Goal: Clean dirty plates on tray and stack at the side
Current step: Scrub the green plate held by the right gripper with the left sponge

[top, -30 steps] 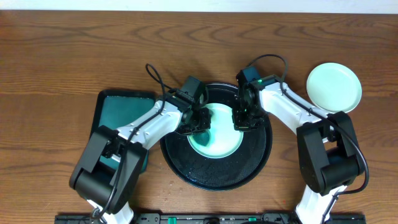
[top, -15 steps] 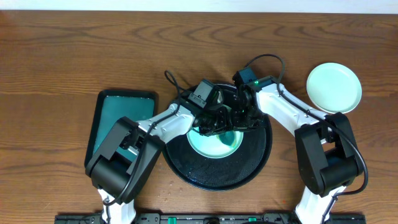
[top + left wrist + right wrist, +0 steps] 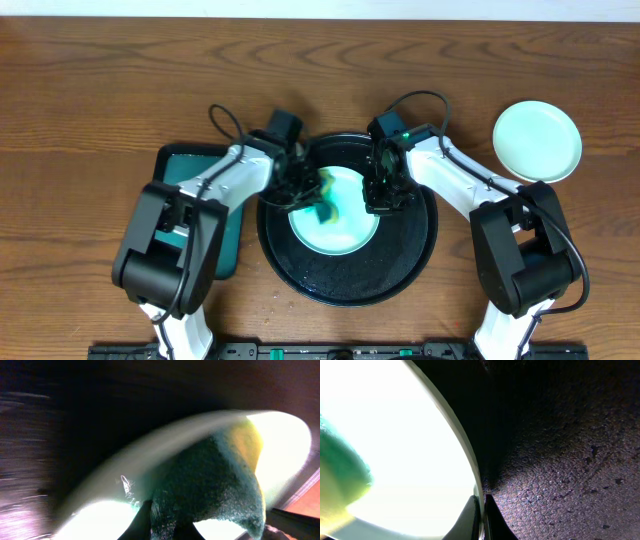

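**Plate being cleaned.** A pale mint-green round plate (image 3: 345, 232) lies inside the large round glossy black tray (image 3: 345, 282), towards the tray's far half. Bare black surface shows all round it. The plate sits between the two sets of fingers.

**Right fingers.** The right fingers (image 3: 381, 194) are closed to a narrow pinch on the plate's right-hand rim. In the right wrist view, one finger (image 3: 494, 522) lies outside the rim and the other inside it, with the thin edge of the plate (image 3: 410, 435) between them. The pebbled black floor of the tray (image 3: 560, 460) lies just beyond the outer finger. Whether the rim is raised off the tray cannot be told.

**Left fingers.** The left fingers (image 3: 306, 191) are closed on a green-and-yellow sponge (image 3: 327, 205). The sponge projects from their tips onto the left part of the plate's face. In the blurred left wrist view, the dark green side of the sponge (image 3: 210, 485) fills the space ahead of the fingers, with the pale plate (image 3: 280, 440) behind it.

**Surroundings.** A second pale round plate (image 3: 537, 140) rests on the brown wooden tabletop (image 3: 100, 90), well outside the right fingers and apart from the black tray. A rectangular dark-teal tray (image 3: 178, 172) lies on the tabletop behind the left fingers, beside the black tray and partly under the left arm.
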`<state>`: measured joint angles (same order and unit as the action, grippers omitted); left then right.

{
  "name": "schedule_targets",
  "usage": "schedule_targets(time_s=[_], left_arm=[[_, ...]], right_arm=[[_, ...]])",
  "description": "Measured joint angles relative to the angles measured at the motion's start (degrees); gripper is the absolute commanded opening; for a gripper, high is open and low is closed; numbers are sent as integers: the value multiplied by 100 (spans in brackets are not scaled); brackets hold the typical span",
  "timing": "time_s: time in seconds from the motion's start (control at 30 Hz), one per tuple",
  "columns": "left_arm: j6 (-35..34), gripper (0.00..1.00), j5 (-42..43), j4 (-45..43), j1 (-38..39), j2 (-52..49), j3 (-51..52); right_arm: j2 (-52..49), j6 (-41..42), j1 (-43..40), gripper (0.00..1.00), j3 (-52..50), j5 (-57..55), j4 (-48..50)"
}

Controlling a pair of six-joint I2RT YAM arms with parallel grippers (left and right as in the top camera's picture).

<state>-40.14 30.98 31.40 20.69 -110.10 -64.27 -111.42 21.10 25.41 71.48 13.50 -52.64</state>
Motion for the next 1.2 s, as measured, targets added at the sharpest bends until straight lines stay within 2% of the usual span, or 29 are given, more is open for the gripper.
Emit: schedule_targets(time_s=[0.4, 0.77, 0.93, 1.2], left_arm=[[483, 7, -1880, 1493, 136, 271, -203], [730, 7, -3056, 1626, 699, 404, -199], [1062, 7, -3080, 1224, 988, 413, -201], [986, 7, -2229, 544, 1440, 376, -203]], right_arm=[[0, -2, 136, 1, 0, 474, 157], [0, -2, 181, 1, 0, 708, 149], [0, -2, 181, 1, 0, 647, 125], [0, -2, 168, 1, -7, 415, 37]])
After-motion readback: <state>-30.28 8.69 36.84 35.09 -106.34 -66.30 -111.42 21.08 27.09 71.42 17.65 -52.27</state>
